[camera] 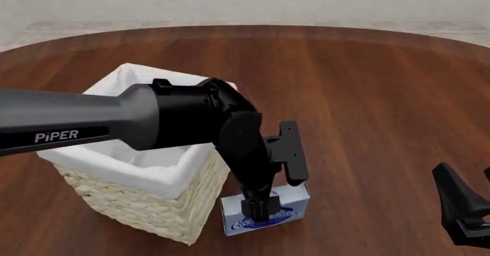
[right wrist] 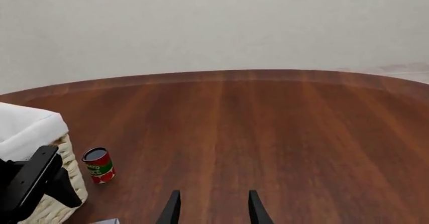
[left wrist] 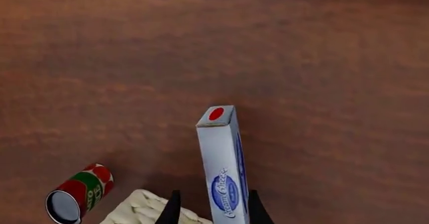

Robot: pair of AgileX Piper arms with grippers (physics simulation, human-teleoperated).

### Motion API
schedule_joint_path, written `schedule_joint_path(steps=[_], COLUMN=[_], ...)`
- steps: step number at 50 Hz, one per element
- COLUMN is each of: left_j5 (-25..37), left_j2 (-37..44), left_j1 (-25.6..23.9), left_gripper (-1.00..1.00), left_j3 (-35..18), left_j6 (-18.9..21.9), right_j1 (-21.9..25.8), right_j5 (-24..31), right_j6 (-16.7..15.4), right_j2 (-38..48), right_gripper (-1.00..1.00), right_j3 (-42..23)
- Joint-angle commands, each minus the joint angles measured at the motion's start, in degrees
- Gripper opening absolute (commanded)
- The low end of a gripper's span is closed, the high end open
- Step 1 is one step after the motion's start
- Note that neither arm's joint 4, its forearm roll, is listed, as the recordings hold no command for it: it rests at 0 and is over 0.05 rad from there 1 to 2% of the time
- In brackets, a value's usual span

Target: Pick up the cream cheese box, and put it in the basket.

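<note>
My left arm covers the upper part of the cream cheese box (camera: 285,201) and the near right rim of the basket (camera: 115,170) in the front view. The can (left wrist: 77,194) is cut by no edge, label text unreadable.

Front view high behind the arms, facing forward and down over the bench (camera: 368,95), left wrist view close, straight down on the box (left wrist: 224,163), right wrist view low, level toward the far edge, all sharing the basket (camera: 146,170).
</note>
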Motion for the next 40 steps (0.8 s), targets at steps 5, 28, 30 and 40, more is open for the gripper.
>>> schedule_joint_path(steps=[5, 28, 30, 40], left_j5=[0.1, -0.9, -1.0, -1.4], left_j2=[2.4, 6.4, 6.8, 10.0], left_j1=[0.2, 0.2, 0.2, 1.3], left_gripper=[1.00, 1.00, 1.00, 1.00], left_j3=[-2.3, -6.1, -6.1, -9.1], left_j6=[-0.1, -1.4, -1.4, -1.1], right_j1=[0.2, 0.5, 0.5, 0.6], right_j5=[0.4, 1.1, 1.2, 1.5], right_j6=[0.2, 0.6, 0.6, 1.0], right_j2=[0.0, 0.0, 0.0, 0.0], right_gripper=[1.00, 1.00, 1.00, 1.00], right_j3=[0.0, 0.0, 0.0, 0.0])
